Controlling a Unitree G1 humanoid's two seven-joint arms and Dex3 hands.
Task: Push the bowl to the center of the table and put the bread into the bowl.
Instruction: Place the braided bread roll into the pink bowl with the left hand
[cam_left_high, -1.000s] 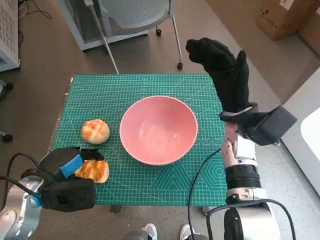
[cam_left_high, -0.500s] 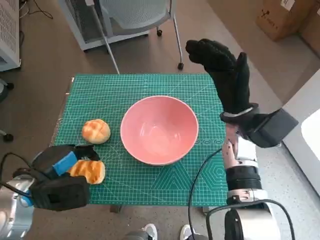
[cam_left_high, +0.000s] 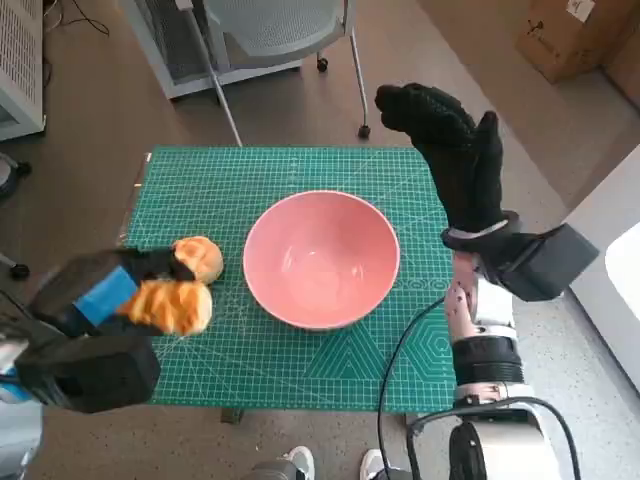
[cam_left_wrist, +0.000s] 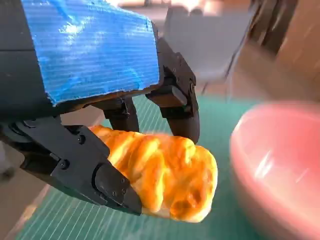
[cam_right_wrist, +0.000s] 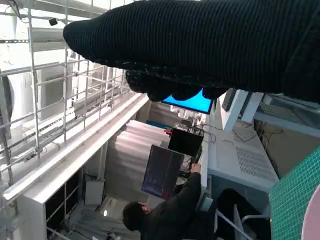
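A pink bowl sits near the middle of the green cutting mat. My left hand holds a golden bread roll lifted off the mat, left of the bowl; the left wrist view shows the bread roll pinched between black fingers, with the bowl close beside it. A second round bun lies on the mat just behind the held one. My gloved right hand is raised above the table's far right corner, holding nothing, its fingers curled forward.
A grey chair stands beyond the table's far edge. A cardboard box is on the floor at far right. A white surface borders the right side. In the right wrist view a seated person faces monitors.
My left hand has lifted the bread roll off the mat and raised it up toward the bowl's left side. The right hand has stayed raised in place.
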